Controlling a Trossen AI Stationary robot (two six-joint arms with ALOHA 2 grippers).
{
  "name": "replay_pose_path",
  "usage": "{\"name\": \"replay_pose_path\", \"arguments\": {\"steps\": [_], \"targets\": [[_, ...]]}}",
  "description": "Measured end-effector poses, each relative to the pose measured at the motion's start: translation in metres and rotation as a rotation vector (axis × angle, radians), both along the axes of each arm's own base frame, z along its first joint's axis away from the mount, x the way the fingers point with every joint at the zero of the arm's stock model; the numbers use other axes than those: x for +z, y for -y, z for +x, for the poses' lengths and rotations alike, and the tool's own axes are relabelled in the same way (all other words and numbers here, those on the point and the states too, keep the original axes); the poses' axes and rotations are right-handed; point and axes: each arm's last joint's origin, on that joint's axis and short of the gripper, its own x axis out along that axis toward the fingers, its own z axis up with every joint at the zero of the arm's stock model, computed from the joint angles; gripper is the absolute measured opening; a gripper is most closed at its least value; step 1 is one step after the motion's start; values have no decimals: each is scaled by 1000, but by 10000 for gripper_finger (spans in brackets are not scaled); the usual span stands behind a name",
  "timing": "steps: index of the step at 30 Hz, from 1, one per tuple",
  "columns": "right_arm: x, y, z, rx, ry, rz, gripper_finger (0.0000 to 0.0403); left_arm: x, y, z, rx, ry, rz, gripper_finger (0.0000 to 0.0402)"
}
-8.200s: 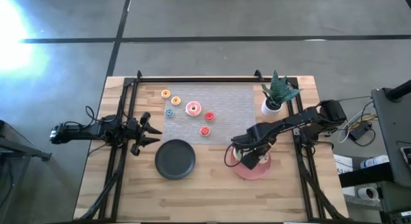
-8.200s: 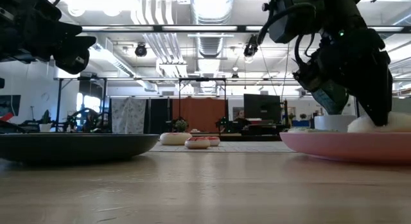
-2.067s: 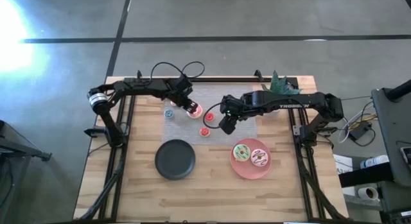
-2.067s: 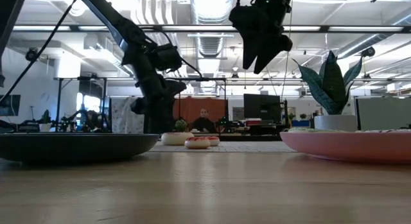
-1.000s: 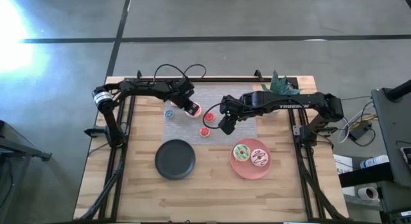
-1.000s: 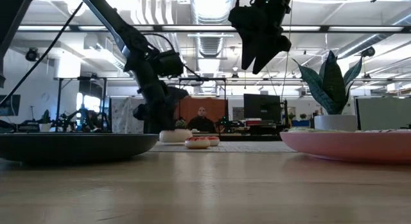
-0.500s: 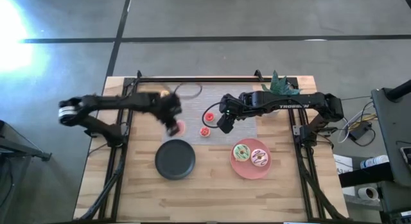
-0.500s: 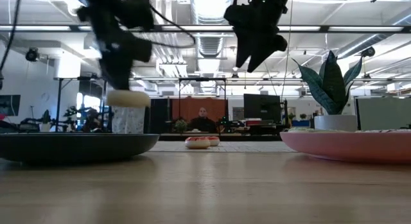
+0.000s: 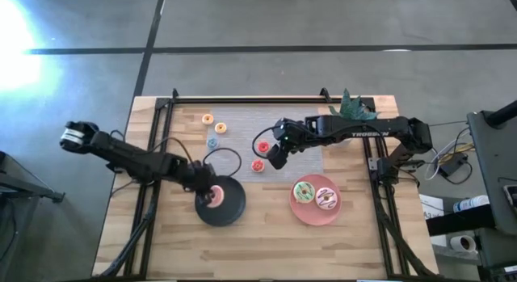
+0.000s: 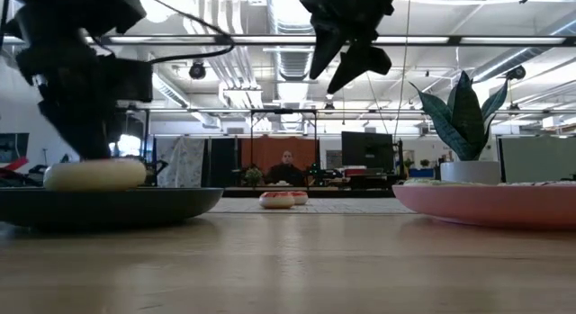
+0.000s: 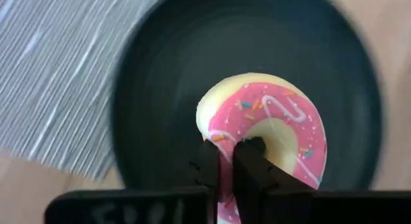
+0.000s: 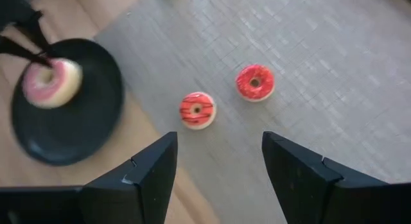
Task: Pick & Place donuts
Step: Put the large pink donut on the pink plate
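A pink-iced donut (image 11: pixel 270 131) is over the round black plate (image 9: pixel 233 208), with my left gripper (image 9: pixel 205 190) shut on it. In the low view the donut (image 10: pixel 94 174) sits at the height of the plate's rim (image 10: pixel 171 199). Whether it rests on the plate I cannot tell. My right gripper (image 12: pixel 218 179) hangs open, high over the grey mat (image 9: pixel 299 124), above two small red donuts (image 12: pixel 197 110) (image 12: pixel 255 82). Two larger donuts (image 9: pixel 304 192) (image 9: pixel 326 200) lie on the pink plate (image 9: pixel 311 218). Three tiny donuts (image 9: pixel 208 118) (image 9: pixel 220 128) (image 9: pixel 212 141) lie at the mat's left end. My left gripper pinches the ring of the pink donut on the side nearest the wrist (image 11: pixel 226 176). One finger (image 11: pixel 249 161) stands in the donut's hole and the other (image 11: pixel 208 165) outside the rim. The fingers slant down from the table's left. The donut is over the black plate's left part.
A potted plant (image 9: pixel 347 119) stands at the far right corner. Black frame rails (image 9: pixel 242 98) run along the far edge and down both sides. Bare wood lies along the near edge. A person (image 10: pixel 286 161) sits in the room far behind the table.
My left gripper has carried the pink donut off the mat, raised it, swung it toward the near edge and lowered it over the black plate, staying shut on it. My right gripper has moved well left and up, still open.
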Motion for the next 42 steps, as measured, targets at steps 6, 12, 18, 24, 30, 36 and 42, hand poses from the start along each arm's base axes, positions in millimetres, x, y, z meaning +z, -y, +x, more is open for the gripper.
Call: {"name": "replay_pose_path", "arguments": {"steps": [6, 12, 18, 24, 30, 36, 42], "targets": [[-1, -10, 1, 2, 3, 27, 219, -4, 5, -3, 90, -16, -35, 85], [-5, -11, 2, -18, -5, 41, 219, -2, 6, -2, 110, -16, -64, 132], [-5, -11, 2, -32, -2, 41, 219, 1, 5, 2, 94, 51, 8, 99], [-4, -13, 2, -32, -2, 45, 219, -1, -2, 7, 90, 67, 45, 13], [1, -27, -3, 2, 1, 44, 219, 13, -10, 20, 68, 164, 46, 2], [23, -59, -36, -158, 5, 28, 219, 39, -33, 64, 14, 351, 10, 1], [28, -94, -65, -253, -48, 132, 219, 40, -32, 131, -104, 367, -67, 0]]}}
